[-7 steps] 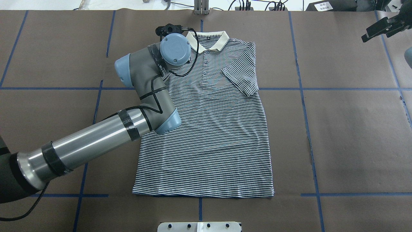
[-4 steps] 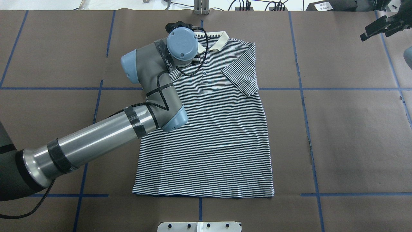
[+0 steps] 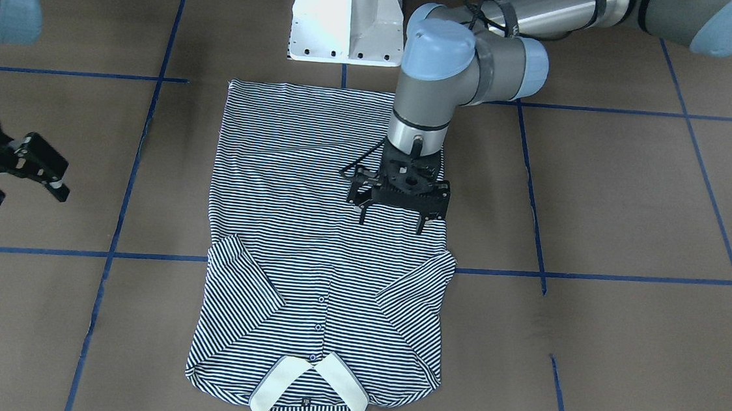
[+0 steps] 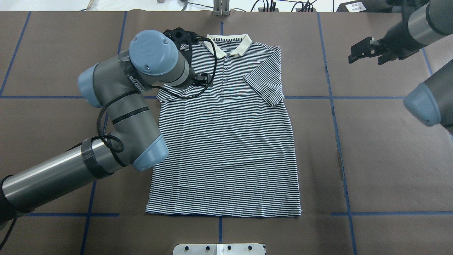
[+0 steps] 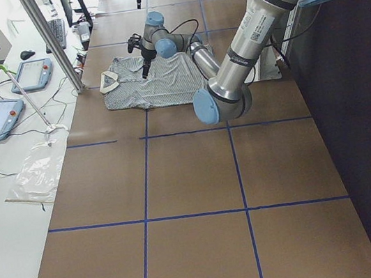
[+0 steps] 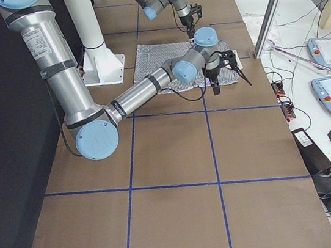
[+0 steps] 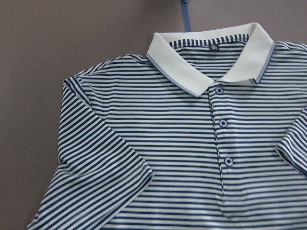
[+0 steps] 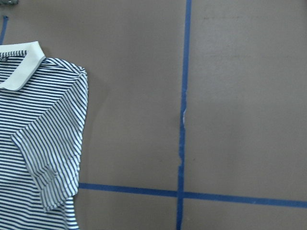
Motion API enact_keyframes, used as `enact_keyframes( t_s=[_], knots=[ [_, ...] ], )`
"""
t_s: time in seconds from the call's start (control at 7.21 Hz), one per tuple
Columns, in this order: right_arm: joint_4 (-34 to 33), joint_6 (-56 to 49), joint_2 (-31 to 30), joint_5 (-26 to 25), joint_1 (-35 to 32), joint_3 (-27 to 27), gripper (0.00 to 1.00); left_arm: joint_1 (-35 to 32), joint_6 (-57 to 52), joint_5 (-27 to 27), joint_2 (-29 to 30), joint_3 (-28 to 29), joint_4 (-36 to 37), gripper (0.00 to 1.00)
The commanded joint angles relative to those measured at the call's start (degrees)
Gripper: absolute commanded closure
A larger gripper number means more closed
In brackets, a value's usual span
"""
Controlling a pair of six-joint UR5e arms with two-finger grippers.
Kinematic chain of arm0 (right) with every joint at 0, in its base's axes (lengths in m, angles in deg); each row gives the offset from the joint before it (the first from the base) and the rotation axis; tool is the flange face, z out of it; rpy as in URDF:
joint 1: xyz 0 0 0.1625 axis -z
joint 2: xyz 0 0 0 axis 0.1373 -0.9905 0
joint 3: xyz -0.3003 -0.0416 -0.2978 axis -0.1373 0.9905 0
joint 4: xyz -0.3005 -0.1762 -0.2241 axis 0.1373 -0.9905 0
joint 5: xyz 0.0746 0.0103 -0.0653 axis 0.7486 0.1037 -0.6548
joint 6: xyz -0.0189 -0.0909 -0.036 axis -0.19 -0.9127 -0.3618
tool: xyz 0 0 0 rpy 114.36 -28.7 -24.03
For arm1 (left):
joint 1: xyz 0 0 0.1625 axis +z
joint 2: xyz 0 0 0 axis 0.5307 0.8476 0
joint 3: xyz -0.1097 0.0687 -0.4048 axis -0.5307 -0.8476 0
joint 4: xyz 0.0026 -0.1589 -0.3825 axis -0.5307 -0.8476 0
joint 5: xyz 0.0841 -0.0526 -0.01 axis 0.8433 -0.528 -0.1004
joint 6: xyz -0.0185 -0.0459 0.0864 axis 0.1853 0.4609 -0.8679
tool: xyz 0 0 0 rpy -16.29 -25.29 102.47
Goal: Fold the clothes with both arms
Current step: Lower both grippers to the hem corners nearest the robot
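The shirt [image 4: 230,141] lies flat on the table [image 4: 389,159], collar far from the robot, hem near. The left claw [image 3: 392,222] hangs spread wide above its left edge, much nearer; the right claw [image 4: 366,53], also spread, sits well off rightward

Polo shirt [image 4: 230,141]: flat on the worktop [image 4: 382,148], collar [image 4: 229,44] away from the robot, hem nearest it.
Sleeves [image 4: 263,86]: both folded inward onto the chest.
Left gripper [image 3: 391,226]: over the shirt's left edge, between sleeve and hem.
Right gripper [image 3: 27,195]: right of the shirt, well apart.
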Motion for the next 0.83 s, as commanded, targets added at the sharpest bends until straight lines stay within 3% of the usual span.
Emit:
enact_keyframes(
  t_s=[0.0,0.14,0.42,0.69],
  knots=[
    [-0.08,16.98,-8.8,-13.1,15.48,-13.74,0.0,1.29,0.07,-0.94,-7.3,-9.65,-0.12,0.0],
    [-0.08,24.62,-11.64,-19.7,23.74,-18.67,0.0,3.91,0.68,-0.68,-12.72,-15.08,-0.3,0.0],
    [0.01,32.94,-14.11,-31.4,36.6,-19.77,0.02,9.18,2.87,0.02,-19.42,-21.08,-0.48,0.0],
    [0.1,36.1,-14.21,-32.77,40.15,-19.77,0.06,14.45,8.38,2.99,-24.44,-23.39,-0.74,0.0]
  ],
)
